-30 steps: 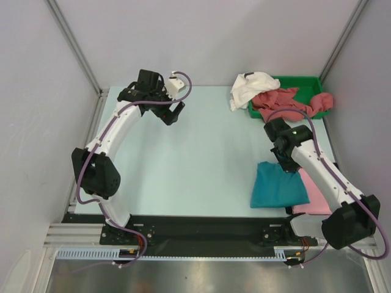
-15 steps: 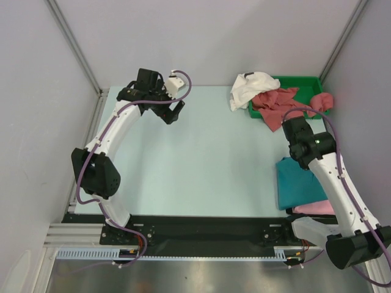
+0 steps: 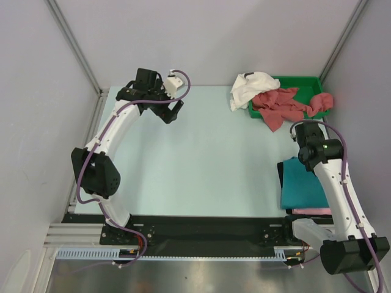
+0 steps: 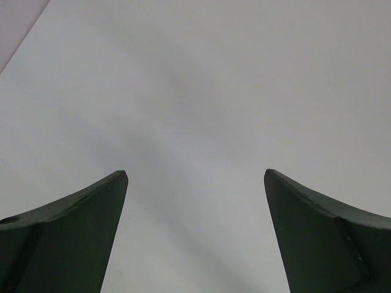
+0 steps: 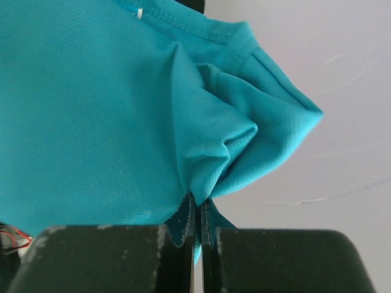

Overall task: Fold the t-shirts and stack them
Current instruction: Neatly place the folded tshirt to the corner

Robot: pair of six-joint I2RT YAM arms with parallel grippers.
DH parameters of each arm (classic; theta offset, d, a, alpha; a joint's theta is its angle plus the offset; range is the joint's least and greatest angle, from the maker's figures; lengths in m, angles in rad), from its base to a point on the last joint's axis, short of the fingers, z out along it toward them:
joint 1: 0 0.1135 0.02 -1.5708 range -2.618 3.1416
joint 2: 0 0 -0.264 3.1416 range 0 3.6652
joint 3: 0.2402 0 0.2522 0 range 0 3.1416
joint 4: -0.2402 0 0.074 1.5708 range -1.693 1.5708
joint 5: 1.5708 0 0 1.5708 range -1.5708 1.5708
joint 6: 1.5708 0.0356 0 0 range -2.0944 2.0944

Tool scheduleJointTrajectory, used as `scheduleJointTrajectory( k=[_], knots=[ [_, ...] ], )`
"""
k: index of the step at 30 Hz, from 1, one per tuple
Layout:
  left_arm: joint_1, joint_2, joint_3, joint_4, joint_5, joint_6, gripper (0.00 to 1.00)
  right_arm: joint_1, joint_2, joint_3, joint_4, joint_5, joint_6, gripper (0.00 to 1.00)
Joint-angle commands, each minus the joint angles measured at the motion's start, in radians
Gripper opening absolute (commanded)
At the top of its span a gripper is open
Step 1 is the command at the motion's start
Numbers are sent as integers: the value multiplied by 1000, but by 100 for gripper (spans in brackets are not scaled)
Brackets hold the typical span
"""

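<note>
The right gripper (image 5: 198, 210), jaws pinched on a bunched edge of the teal t-shirt (image 5: 91, 110) (left gripper (image 4: 195, 172) gapes empty), risks slipping and spoiling the fold.

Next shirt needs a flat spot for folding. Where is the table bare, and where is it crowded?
Bare: the wide middle of the table, between the left arm and the teal shirt, down to the near edge. Crowded: the far right corner, with tray, white shirt and red shirts; the right edge, with pink shirt and right arm.
</note>
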Motion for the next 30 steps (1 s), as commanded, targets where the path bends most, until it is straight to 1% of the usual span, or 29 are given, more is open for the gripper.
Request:
scheduleJointTrajectory(
  k=[1,3,4,9,11,12,14,17,23,27,30],
  knots=[
    [14,-5,40,23,19,14,100,-78,4,-62,79,12,-196,0],
    [12,-4,44,23,23,12,100,-104,16,-105,157,38,-267,0],
    [12,-4,47,23,23,11,100,-138,21,-122,185,38,-285,0],
    [14,-5,60,15,37,5,100,-204,41,-247,336,20,-405,0],
    [16,-7,63,10,36,9,100,-231,39,-264,367,18,-429,0],
    [17,-7,66,9,37,11,100,-239,36,-277,409,20,-452,0],
    [19,-4,68,9,37,9,100,-265,44,-300,435,16,-469,0],
    [22,-1,73,6,37,9,100,-273,54,-323,466,21,-497,0],
    [25,8,70,4,36,9,100,-325,80,-359,576,44,-549,0],
    [31,14,65,4,39,8,100,-354,107,-369,649,53,-574,0],
    [37,16,62,3,42,8,100,-359,126,-366,674,50,-583,0]
  ],
)
